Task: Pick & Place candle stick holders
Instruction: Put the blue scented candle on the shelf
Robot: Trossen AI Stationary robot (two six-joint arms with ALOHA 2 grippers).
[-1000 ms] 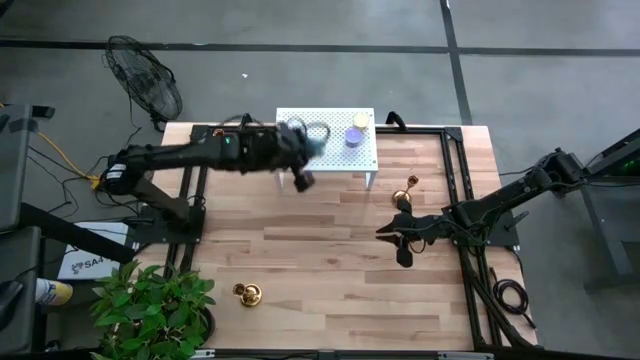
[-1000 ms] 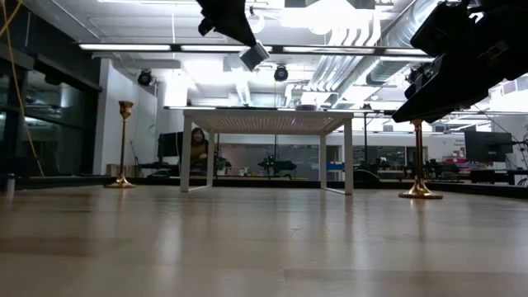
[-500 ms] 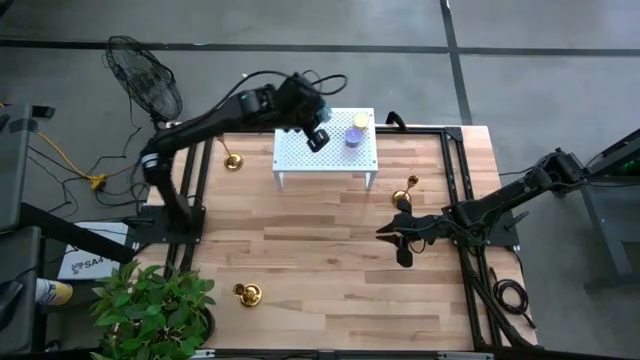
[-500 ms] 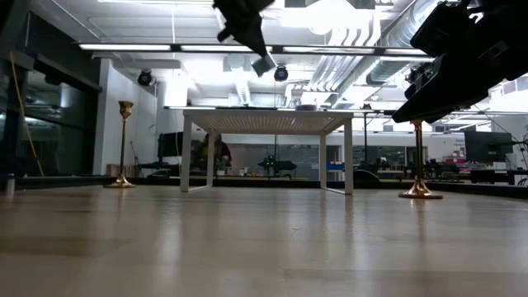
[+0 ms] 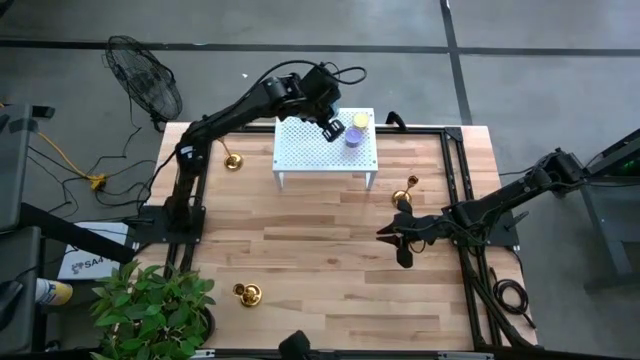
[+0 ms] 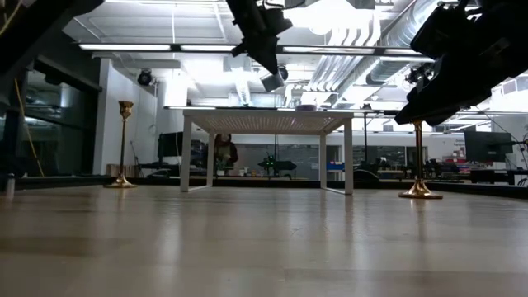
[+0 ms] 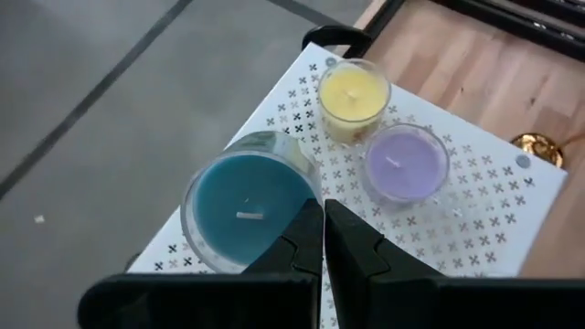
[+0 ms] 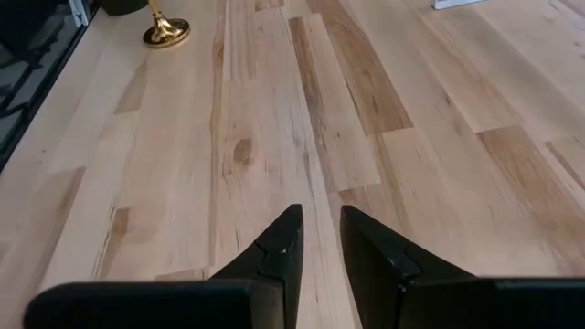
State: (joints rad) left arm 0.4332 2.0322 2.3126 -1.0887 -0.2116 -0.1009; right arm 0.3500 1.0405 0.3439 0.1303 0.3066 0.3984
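Note:
Three gold candle stick holders stand upright on their round bases on the wooden table: one at the far left (image 5: 232, 160), one right of the white stand (image 5: 404, 190), one near the front left (image 5: 245, 293). My left gripper (image 7: 323, 215) is shut and empty, hovering over the white perforated stand (image 5: 310, 150) beside the blue candle (image 7: 247, 210). My right gripper (image 8: 318, 224) hangs over bare table near the right holder, its fingers a narrow gap apart and empty. Two holders show in the low view, one on its left (image 6: 124, 144) and one on its right (image 6: 418, 157).
A yellow candle (image 7: 354, 96) and a purple candle (image 7: 405, 164) sit on the stand next to the blue one. Black frame rails run along the table's left and right sides. A plant (image 5: 150, 305) stands at the front left corner and a fan (image 5: 145, 85) beyond the far left.
My left gripper has swung from in front of the stand toward the table's far edge and right, ending over the stand top. The arm's move has uncovered the far-left holder. My right arm has kept still.

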